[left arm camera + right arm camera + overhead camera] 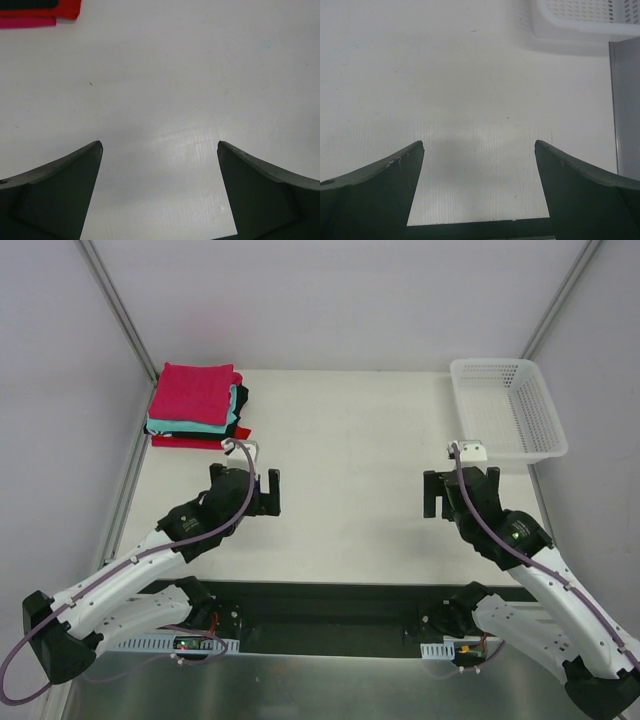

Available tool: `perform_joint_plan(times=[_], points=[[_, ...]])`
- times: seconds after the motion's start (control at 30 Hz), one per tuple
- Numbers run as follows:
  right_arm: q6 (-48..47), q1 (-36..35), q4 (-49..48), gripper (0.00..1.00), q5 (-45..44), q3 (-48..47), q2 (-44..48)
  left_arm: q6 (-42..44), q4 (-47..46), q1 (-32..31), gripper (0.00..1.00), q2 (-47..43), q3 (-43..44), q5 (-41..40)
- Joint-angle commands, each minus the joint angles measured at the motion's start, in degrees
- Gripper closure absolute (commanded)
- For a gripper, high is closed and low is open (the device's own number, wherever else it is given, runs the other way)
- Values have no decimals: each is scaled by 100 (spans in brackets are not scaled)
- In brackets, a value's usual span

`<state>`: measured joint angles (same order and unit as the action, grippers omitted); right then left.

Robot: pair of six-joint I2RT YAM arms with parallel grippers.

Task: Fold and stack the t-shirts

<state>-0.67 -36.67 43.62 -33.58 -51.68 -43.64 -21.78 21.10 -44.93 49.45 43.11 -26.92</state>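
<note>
The t-shirts (197, 410) sit folded in one stack at the far-left corner of the tabletop (350, 430), the crimson-pink one (195, 388) on top. The basket (490, 364) at far right looks empty, so I judge only backing off is left. I'd draw the left end effector (262, 482) away gently, since it hovers near the stack. It and the right end effector (447, 490) are wide open, gripping nothing. Both arms are bent, fingers pointing far.

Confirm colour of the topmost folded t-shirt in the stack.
Crimson-pink folded cloth t-shirt, best in the top external view.
</note>
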Motion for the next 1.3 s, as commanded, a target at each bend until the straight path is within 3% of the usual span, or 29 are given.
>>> perform_joint_plan(times=[0.0,0.53,1.27], points=[[49,10,-284,4,-78,-26,206,156,-212,19,1,-225,-136,117],[216,10,-319,4,-253,106,180,455,-221,28,1,-928,-374,-121],[-74,19,-776,4,-755,396,268,446,-379,28,1,-524,-471,-138]])
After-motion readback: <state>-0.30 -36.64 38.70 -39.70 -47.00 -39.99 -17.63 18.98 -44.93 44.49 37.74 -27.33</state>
